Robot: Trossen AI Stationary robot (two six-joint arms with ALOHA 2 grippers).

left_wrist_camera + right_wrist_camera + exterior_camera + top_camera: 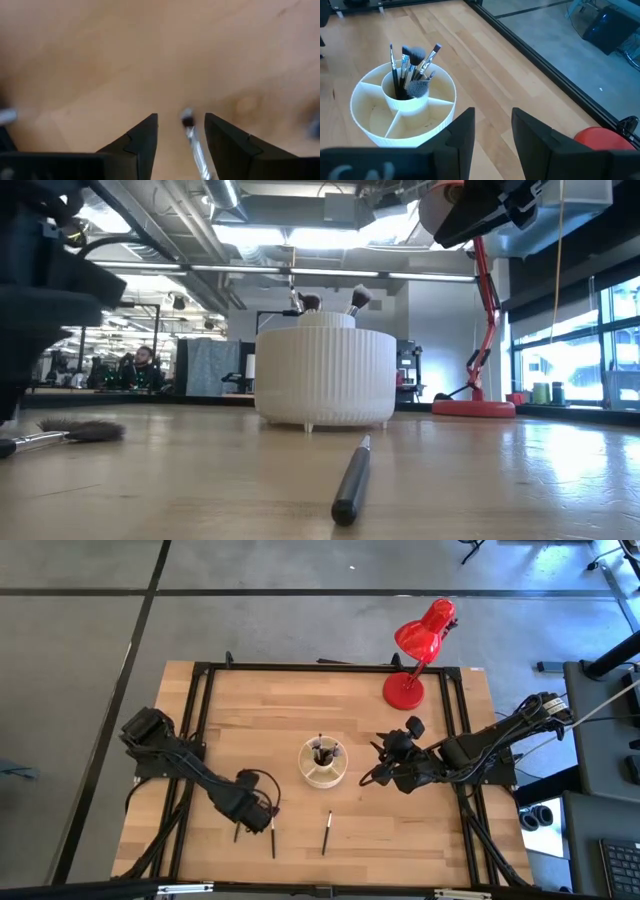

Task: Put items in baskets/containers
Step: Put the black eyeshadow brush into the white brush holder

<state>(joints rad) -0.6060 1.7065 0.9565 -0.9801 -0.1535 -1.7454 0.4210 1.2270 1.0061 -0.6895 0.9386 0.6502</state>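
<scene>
The cream ribbed cup (323, 762) stands on the table's middle, with several brushes (410, 70) upright in its centre compartment. Three brushes lie loose near the table's near edge: one (327, 832) in front of the cup, one (272, 838) left of it, and one (237, 832) by my left gripper. In the low view a fan-headed brush (80, 430) lies at the left. My left gripper (181, 117) is low over the table and open; a thin brush's tip (188, 120) lies between its fingers, apart from both. My right gripper (492, 125) hovers open just right of the cup.
The red desk lamp (415, 660) stands at the table's far right, with its base (600, 140) close behind my right gripper. A black frame (200, 740) runs along the table's sides. Bare wood shows to the left of and beyond the cup.
</scene>
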